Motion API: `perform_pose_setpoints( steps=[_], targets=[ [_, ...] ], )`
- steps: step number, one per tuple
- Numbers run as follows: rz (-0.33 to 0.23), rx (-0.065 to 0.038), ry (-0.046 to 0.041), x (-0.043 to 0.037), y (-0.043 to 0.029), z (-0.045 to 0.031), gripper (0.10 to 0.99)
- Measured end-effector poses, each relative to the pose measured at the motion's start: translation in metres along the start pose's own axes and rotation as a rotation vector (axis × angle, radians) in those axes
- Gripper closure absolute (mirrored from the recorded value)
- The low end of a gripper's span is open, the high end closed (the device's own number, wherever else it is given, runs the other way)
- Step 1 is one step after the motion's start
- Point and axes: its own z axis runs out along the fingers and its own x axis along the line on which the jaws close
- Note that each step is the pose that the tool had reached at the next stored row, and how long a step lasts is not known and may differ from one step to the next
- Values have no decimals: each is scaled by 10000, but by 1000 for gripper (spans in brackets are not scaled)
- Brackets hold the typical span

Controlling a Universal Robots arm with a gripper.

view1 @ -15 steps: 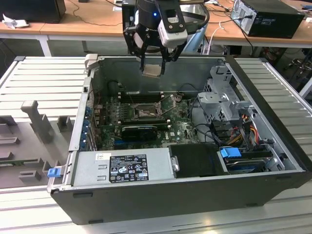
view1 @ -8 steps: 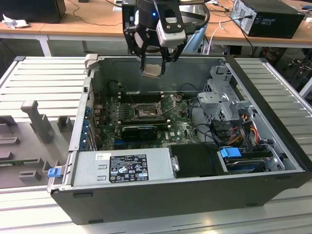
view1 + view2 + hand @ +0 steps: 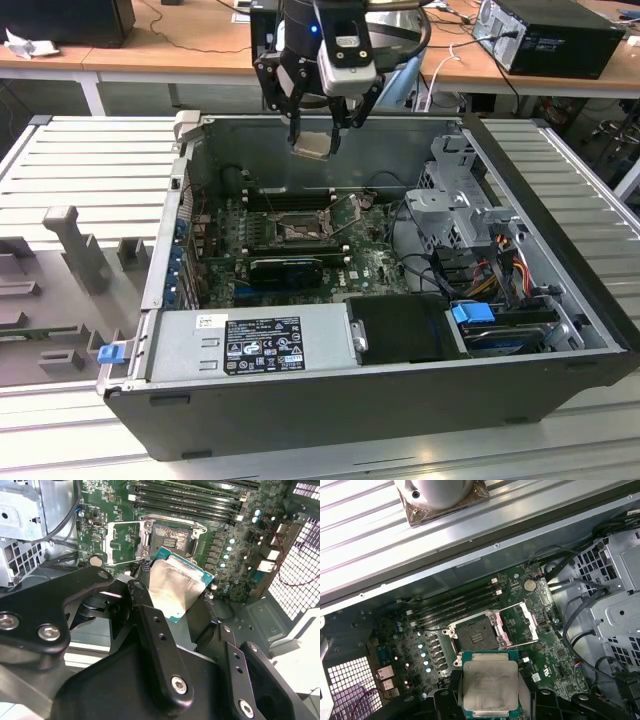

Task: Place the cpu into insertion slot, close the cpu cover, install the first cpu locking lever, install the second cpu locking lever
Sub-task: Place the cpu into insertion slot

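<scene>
My gripper (image 3: 313,142) hangs above the open computer case, shut on the cpu (image 3: 312,144), a small flat square chip with a tan-silver face. In both wrist views the cpu (image 3: 175,587) (image 3: 490,684) sits between the black fingers (image 3: 141,600), high over the green motherboard (image 3: 370,262). Below it the insertion slot (image 3: 299,231) (image 3: 170,539) (image 3: 475,638) lies bare, a black square with a silvery rim. The cpu cover (image 3: 125,542) (image 3: 521,625) is swung open beside the slot, and thin lever rods (image 3: 512,608) stand raised around it.
Long black memory slots (image 3: 288,197) run beside the socket, and a black card (image 3: 285,268) lies on its other side. A grey power supply (image 3: 250,345) fills the near corner. The drive cage (image 3: 460,210) and cables (image 3: 500,262) crowd the exterior view's right.
</scene>
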Motion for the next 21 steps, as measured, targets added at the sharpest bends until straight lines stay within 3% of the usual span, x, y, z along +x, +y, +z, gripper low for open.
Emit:
perform_pose_setpoints(
  steps=[12,18,21],
  targets=[
    [872,-18,-79,0,0,1,553],
    [1837,-37,-165,0,-1,5,553],
    [2670,-53,-240,0,-1,11,553]
  ],
)
